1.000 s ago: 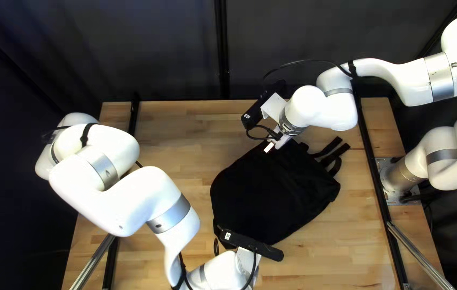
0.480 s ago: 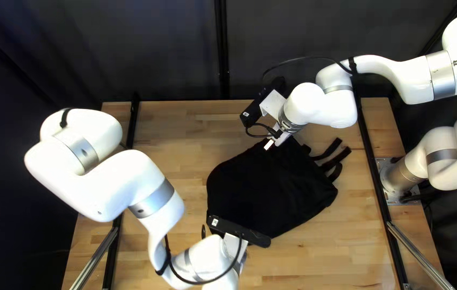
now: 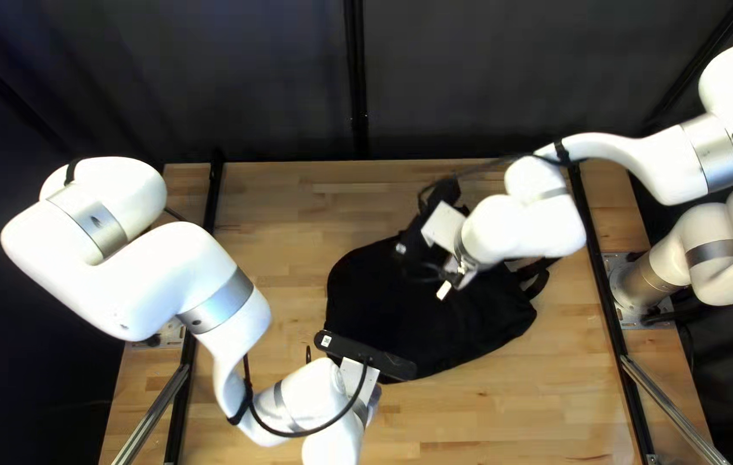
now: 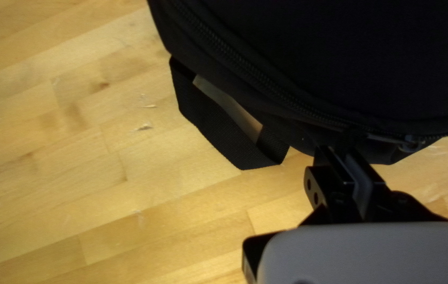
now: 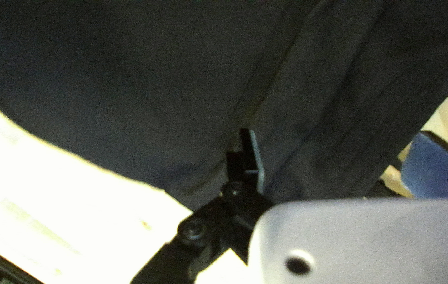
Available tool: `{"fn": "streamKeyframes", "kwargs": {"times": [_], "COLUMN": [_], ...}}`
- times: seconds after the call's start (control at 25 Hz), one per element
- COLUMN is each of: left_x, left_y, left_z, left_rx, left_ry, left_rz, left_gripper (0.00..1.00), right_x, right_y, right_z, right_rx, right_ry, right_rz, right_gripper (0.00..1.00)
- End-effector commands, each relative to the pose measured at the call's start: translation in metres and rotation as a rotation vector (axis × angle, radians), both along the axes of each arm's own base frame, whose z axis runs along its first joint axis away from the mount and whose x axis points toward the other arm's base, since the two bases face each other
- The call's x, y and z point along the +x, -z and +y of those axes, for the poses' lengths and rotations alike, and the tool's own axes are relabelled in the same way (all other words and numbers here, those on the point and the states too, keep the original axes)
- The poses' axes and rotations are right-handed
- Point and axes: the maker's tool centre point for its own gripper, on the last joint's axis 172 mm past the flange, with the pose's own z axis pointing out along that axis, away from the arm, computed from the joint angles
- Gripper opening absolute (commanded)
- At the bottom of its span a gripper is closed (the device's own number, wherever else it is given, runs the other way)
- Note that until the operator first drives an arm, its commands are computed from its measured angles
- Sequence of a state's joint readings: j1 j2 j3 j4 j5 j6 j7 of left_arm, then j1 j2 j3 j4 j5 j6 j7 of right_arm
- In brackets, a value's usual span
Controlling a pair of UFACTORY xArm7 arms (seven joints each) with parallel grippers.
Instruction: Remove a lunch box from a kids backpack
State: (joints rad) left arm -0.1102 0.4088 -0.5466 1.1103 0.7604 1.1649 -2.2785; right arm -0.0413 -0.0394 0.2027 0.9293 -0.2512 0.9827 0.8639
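- Top left view: the backpack [image 3: 375, 293] lies flat mid-frame, likely so both arms can reach it. No lunch box shows; presumably it is inside. The left arm [image 3: 220, 319] reaches its near edge from lower left; the right arm [image 3: 521, 228] comes over from upper right, perhaps to steady the cloth.
- Left wrist view: the left gripper [image 4: 345, 150] is pinched narrow on the zip pull [image 4: 387, 139], presumably to run the zip [image 4: 266, 87] open.
- Right wrist view: the right gripper [image 5: 335, 134] stands wide over the cloth, gripping nothing.
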Motion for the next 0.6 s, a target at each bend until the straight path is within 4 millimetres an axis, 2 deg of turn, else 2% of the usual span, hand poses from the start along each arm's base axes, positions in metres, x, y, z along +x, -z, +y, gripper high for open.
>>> {"fn": "streamKeyframes", "kwargs": {"times": [0.04, 0.24, 0.4, 0.6], "left_x": [-0.011, -0.030, -0.035, -0.034], "left_y": [-0.002, -0.005, -0.005, -0.005], "left_z": [0.011, 0.027, 0.030, 0.031], "left_rx": [-0.015, -0.052, -0.059, -0.061], "left_ry": [-0.008, -0.014, -0.021, -0.026], "left_rz": [-0.012, -0.033, -0.036, -0.034], "left_gripper": [0.00, 0.00, 0.00, 0.00], "right_x": [-0.001, -0.012, -0.031, -0.031], "right_y": [-0.005, -0.006, 0.001, 0.001], "right_z": [0.026, 0.058, 0.068, 0.082], "right_rx": [-0.019, -0.062, -0.097, -0.127], "right_ry": [-0.051, -0.144, -0.193, -0.249], "right_rz": [0.028, 0.060, 0.076, 0.092], "right_gripper": [1.00, 1.00, 1.00, 1.00]}}
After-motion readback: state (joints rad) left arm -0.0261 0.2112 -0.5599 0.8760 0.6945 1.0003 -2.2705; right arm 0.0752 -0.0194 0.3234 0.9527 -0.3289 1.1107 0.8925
